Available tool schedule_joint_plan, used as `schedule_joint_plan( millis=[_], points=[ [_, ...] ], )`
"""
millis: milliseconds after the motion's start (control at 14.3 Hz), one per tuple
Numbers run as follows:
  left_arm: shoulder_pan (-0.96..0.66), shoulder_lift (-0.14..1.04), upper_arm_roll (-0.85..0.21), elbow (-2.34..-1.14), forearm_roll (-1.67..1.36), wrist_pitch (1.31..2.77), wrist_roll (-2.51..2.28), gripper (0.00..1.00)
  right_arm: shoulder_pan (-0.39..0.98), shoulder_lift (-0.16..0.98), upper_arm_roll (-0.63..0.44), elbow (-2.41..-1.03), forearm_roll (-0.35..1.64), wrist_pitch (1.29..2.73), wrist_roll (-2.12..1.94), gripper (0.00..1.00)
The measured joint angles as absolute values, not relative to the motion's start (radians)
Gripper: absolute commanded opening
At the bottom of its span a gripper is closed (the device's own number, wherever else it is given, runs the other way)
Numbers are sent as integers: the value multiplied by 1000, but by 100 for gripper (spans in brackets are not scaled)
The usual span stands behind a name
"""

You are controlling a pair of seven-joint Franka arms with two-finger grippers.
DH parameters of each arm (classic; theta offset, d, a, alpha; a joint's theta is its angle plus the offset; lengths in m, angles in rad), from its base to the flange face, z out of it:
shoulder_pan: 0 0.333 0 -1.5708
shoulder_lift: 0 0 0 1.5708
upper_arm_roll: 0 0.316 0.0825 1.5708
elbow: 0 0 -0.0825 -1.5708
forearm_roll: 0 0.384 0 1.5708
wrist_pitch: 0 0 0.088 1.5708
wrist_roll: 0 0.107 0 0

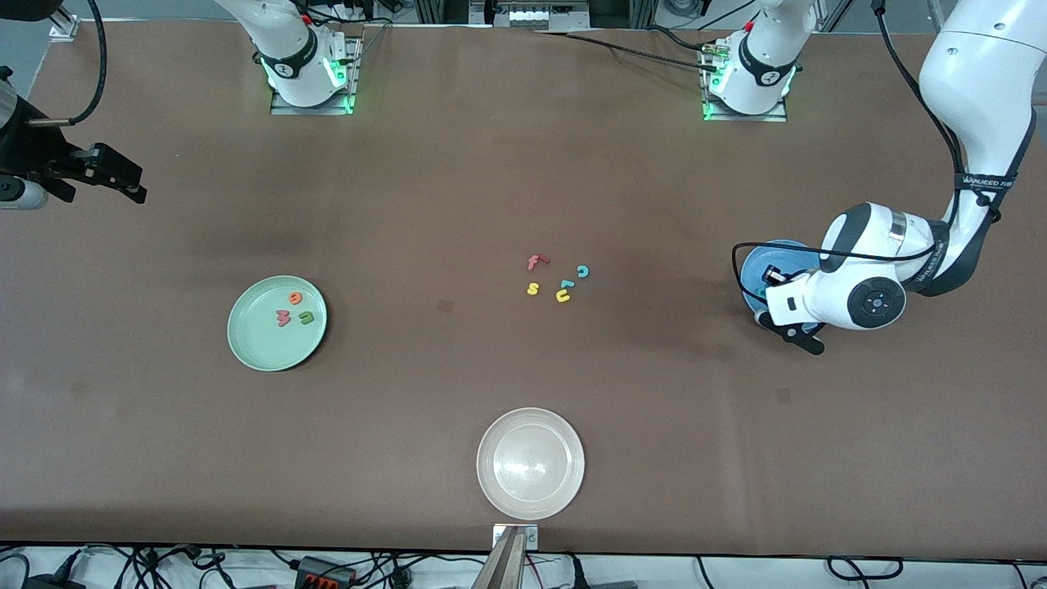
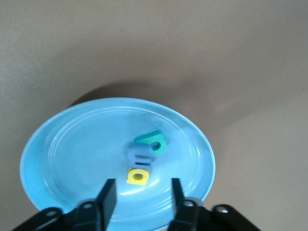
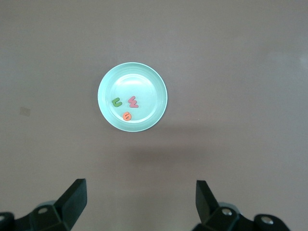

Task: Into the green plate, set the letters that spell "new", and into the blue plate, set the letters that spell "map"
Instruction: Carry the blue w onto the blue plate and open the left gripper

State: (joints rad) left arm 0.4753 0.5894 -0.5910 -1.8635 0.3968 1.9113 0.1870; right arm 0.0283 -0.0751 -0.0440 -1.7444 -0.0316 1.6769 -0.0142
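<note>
— Left gripper (image 2: pixel 141 192) first: where is it, and has it hold of anything?

— It hangs low over the blue plate (image 2: pixel 72 149) at the left arm's end of the table, fingers (image 2: pixel 107 195) parted, with nothing between them. Just under it in the plate lie the yellow stem letter (image 2: pixel 137 175), the blue "m" (image 2: pixel 139 155) and the teal stem letter (image 2: pixel 153 142), bunched together and touching.

— And nearest the front camera?

— A whitish plate (image 1: pixel 564 483). Farther up, mid-table, a loose cluster: yellow "s" (image 1: pixel 532 288), yellow "u" (image 1: pixel 563 296), a small teal piece (image 1: pixel 566 285), teal "c" (image 1: pixel 582 271), red "f" (image 1: pixel 536 262).

— The green plate?

— The green plate (image 1: pixel 253 343) sits toward the right arm's end, holding the dark green "n" (image 1: pixel 306 317), salmon "w" (image 1: pixel 283 317) and orange "e" (image 1: pixel 295 298).

— Right gripper?

— The right gripper (image 3: pixel 140 202) waits high up, spread wide and empty.
</note>
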Motion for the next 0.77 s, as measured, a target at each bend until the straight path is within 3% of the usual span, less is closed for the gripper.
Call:
schedule_joint_plan(
  millis=[280,769],
  points=[
    [475,562,-619,-1760,397,1817,187,100,27,-76,-53,-1744,-32,1650,-14,100],
    [452,511,-692,-1361,394,1469,184,100,27,-76,-53,-1743,-32,1640,-14,100]
  ],
)
